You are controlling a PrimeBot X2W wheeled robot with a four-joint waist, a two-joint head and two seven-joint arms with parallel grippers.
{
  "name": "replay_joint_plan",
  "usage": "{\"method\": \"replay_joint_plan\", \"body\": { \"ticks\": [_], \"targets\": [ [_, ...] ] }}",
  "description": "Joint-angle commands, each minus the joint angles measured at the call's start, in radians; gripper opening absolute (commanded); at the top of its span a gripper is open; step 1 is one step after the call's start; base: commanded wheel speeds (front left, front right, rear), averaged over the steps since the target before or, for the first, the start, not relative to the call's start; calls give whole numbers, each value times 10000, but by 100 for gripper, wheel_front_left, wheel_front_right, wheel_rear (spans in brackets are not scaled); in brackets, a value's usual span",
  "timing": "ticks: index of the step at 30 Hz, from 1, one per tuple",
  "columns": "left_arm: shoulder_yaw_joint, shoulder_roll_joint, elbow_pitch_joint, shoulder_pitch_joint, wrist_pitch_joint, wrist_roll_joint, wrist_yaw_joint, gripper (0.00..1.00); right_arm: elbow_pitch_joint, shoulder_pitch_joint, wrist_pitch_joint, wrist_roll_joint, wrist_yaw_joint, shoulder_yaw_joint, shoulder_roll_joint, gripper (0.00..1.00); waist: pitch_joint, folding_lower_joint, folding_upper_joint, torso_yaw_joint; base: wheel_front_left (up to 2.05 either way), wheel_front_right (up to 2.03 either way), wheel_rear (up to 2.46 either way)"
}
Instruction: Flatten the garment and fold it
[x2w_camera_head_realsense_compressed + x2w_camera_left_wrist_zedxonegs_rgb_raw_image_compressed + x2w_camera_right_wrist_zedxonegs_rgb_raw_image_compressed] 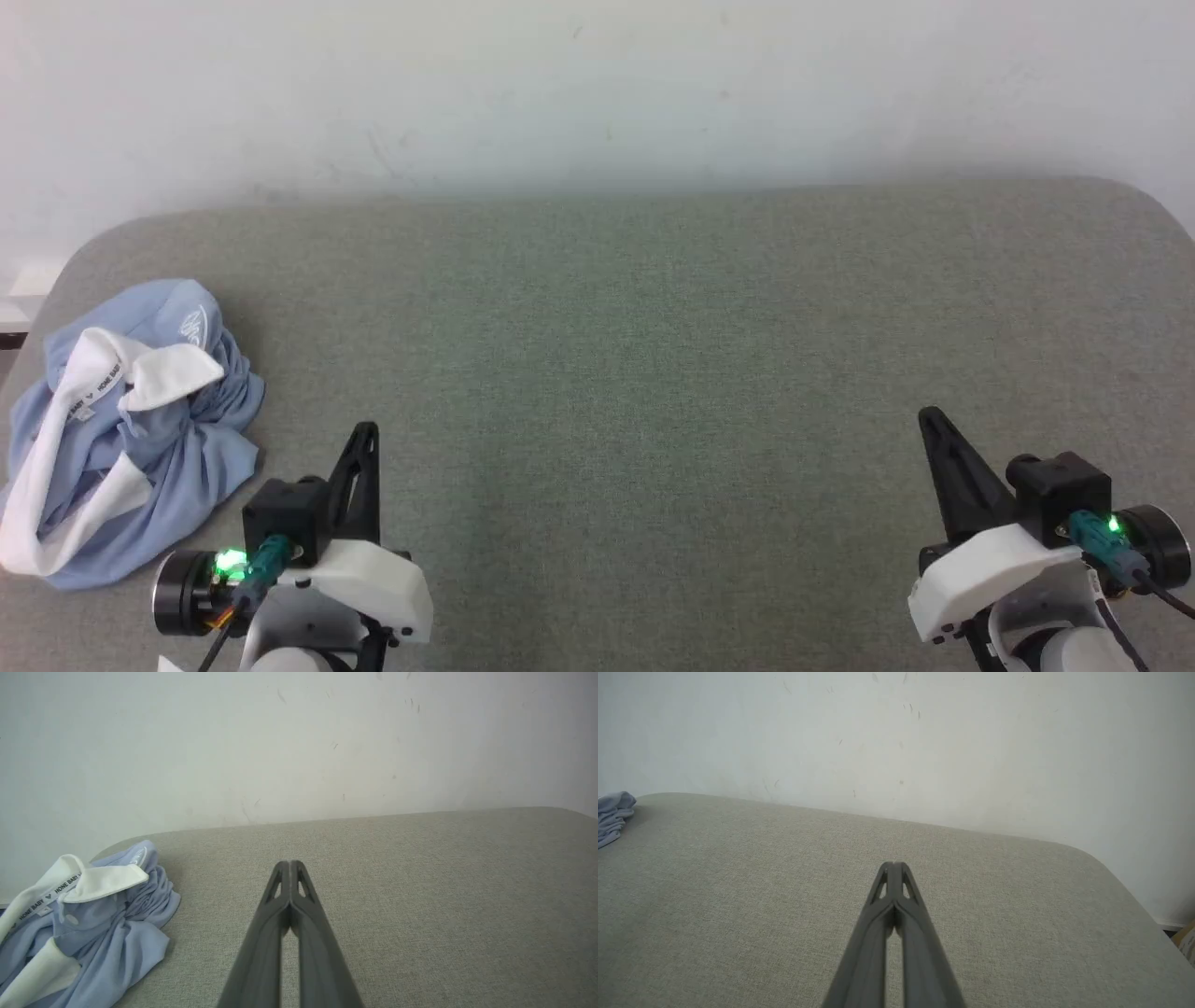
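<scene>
The garment [131, 439] is a light blue polo shirt with a white collar, lying crumpled in a heap at the table's left edge; the left wrist view shows the garment [93, 924] at lower left with lettered tape inside the collar. A sliver of the garment [614, 812] shows at the far left of the right wrist view. My left gripper [367, 431] is shut and empty, a little right of the heap and apart from it. Far to the right my right gripper [929, 416] hangs shut over bare table, holding nothing.
The grey fabric-covered table [653, 373] has rounded far corners and ends against a white wall [597, 84]. Its right edge [1134, 896] drops off near my right gripper. A wide stretch of cloth surface lies between the two grippers.
</scene>
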Motion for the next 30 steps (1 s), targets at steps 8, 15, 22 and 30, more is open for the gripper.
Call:
{"method": "replay_joint_plan", "body": {
  "ticks": [8,15,22,30],
  "targets": [
    [37,-20,-55,54,3,35,64,0,-66,-58,5,-91,-21,-1,36,0,0,0,-1,0,0,0,0],
    [37,-20,-55,54,3,35,64,0,-66,-58,5,-91,-21,-1,36,0,0,0,-1,0,0,0,0],
    [37,-20,-55,54,3,35,64,0,-66,-58,5,-91,-21,-1,36,0,0,0,-1,0,0,0,0],
    [-40,2,31,-8,-33,-31,29,100,31,-7,-24,26,0,-3,-7,100,-5,0,-1,1,0,0,0]
  ]
}}
